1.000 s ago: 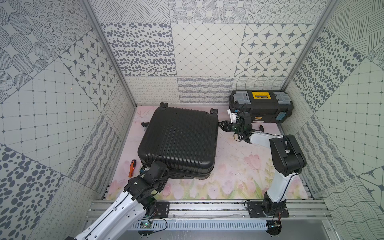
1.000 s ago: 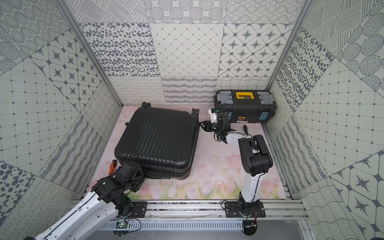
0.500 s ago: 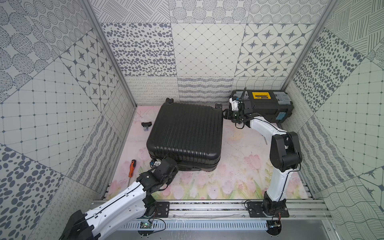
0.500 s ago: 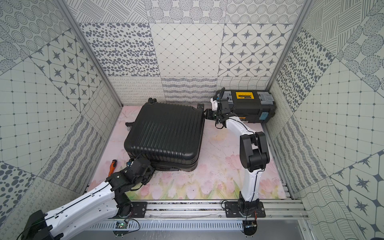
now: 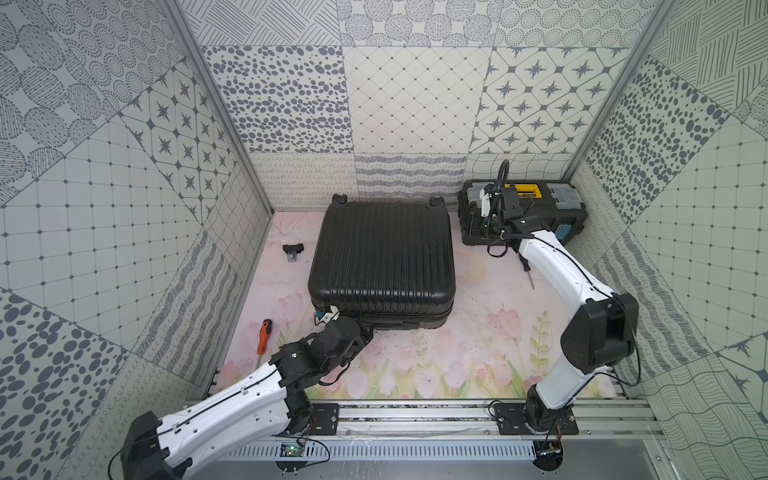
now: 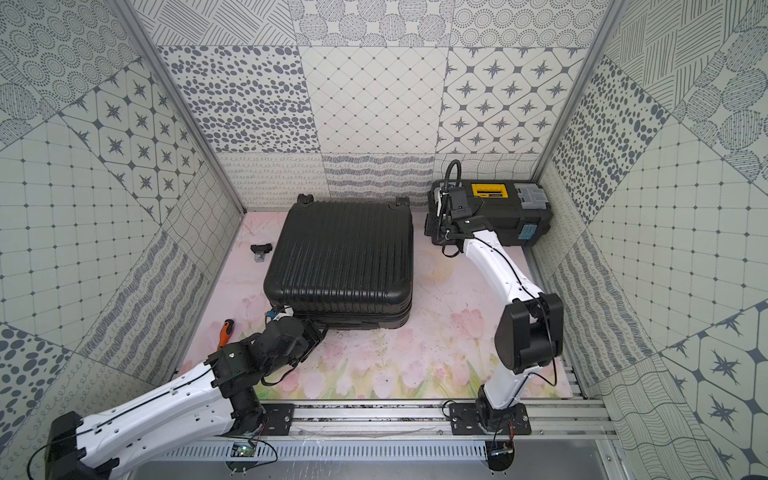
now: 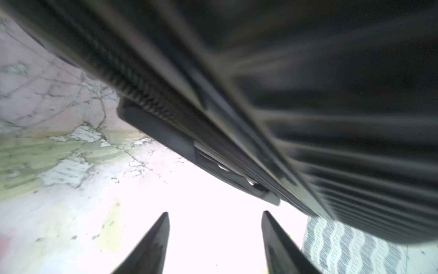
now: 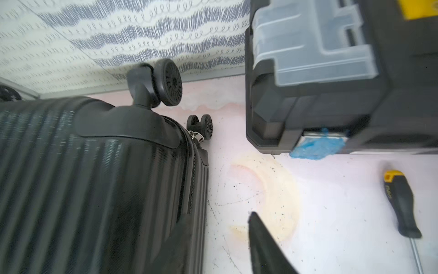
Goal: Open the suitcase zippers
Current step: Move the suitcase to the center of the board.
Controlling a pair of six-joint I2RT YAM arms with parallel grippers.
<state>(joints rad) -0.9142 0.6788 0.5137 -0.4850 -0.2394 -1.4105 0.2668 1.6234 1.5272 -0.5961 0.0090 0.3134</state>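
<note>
Both outstretched — left gripper [image 7: 214, 213] parted, empty, beside suitcase [image 5: 382, 249], right gripper [image 8: 220, 214] likewise.

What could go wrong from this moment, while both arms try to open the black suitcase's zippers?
1. The left gripper is open beside the black ribbed hard-shell suitcase, holding nothing; closing there may catch the zipper track, not a pull.
2. The right gripper hangs between the suitcase and the black toolbox with yellow lid part; it may bump the toolbox.
3. Nothing pins the suitcase; it may slide.
</note>
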